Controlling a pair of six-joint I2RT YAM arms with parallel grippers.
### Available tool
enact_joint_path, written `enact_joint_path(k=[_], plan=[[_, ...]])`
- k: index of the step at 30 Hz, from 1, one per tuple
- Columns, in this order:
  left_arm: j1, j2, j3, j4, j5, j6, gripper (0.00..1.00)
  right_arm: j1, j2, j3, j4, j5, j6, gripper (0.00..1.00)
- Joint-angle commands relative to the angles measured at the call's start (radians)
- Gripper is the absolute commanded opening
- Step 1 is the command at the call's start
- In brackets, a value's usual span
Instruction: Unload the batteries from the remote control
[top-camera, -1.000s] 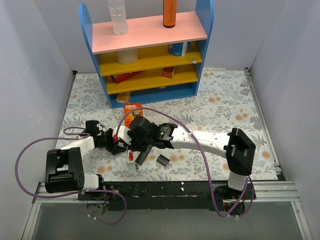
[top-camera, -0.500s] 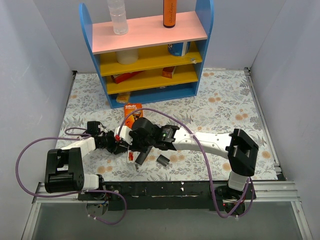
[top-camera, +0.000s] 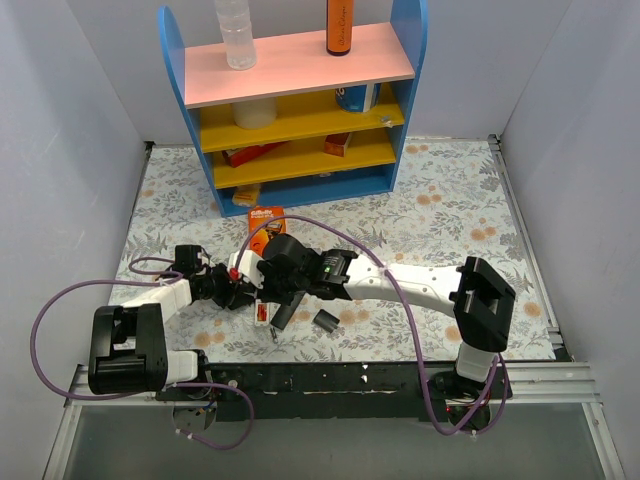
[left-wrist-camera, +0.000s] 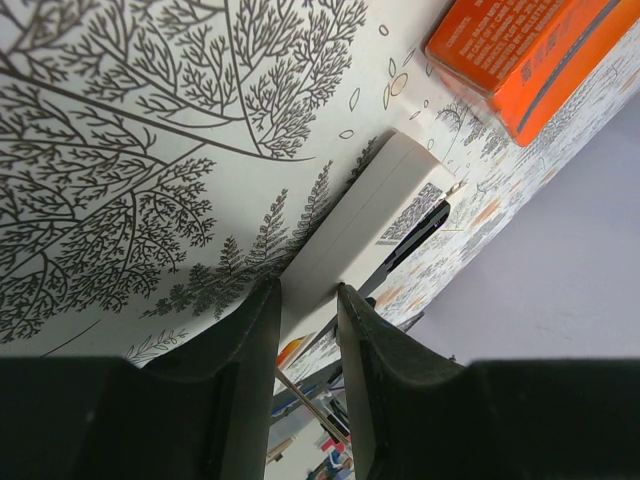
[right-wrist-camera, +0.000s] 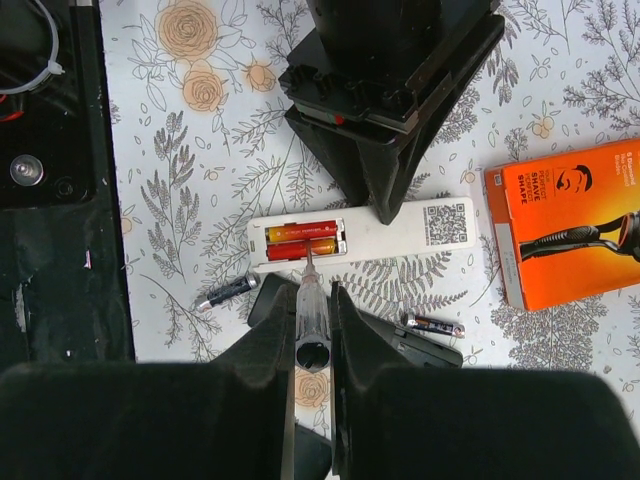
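The white remote control (right-wrist-camera: 400, 228) lies face down with its battery bay open. The two red-orange batteries (right-wrist-camera: 303, 240) sit side by side in the bay. My right gripper (right-wrist-camera: 310, 292) is shut on a clear-handled screwdriver (right-wrist-camera: 311, 318), and the screwdriver's tip touches the nearer battery. My left gripper (right-wrist-camera: 385, 205) is part open, closing on the remote's far long edge. In the left wrist view its fingers (left-wrist-camera: 258, 330) are part open around the remote (left-wrist-camera: 365, 225). In the top view both grippers meet over the remote (top-camera: 262, 312).
Two loose dark batteries (right-wrist-camera: 228, 290) (right-wrist-camera: 435, 324) lie beside the remote. A black bar-shaped remote (right-wrist-camera: 425, 345) lies under my right fingers. The orange razor package (right-wrist-camera: 565, 232) is behind the remote. A blue shelf unit (top-camera: 290, 100) stands at the back.
The left arm has shifted slightly. Both grippers stay at the remote, and the left one has closed further.
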Motion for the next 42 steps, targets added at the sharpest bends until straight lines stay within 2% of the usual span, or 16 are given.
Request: enact_joint_path(k=[1, 7, 15, 29, 42], plan=[[-0.020, -0.032, -0.016, -0.034, 0.008, -0.019, 0.28, 0.004, 0.071, 0.039, -0.064, -0.008, -0.011, 0.01], [-0.021, -0.024, -0.017, -0.040, 0.001, -0.022, 0.28, 0.007, 0.098, 0.073, -0.106, -0.007, -0.017, 0.01], [-0.027, -0.007, -0.016, -0.046, -0.026, -0.025, 0.28, -0.023, -0.012, -0.126, 0.006, -0.013, 0.069, 0.01], [-0.027, 0.016, -0.016, -0.049, -0.046, -0.028, 0.26, -0.039, -0.095, -0.278, 0.100, 0.005, 0.110, 0.01], [-0.027, 0.014, 0.018, -0.055, -0.035, -0.025, 0.27, -0.086, -0.129, -0.257, 0.117, -0.021, 0.123, 0.01]])
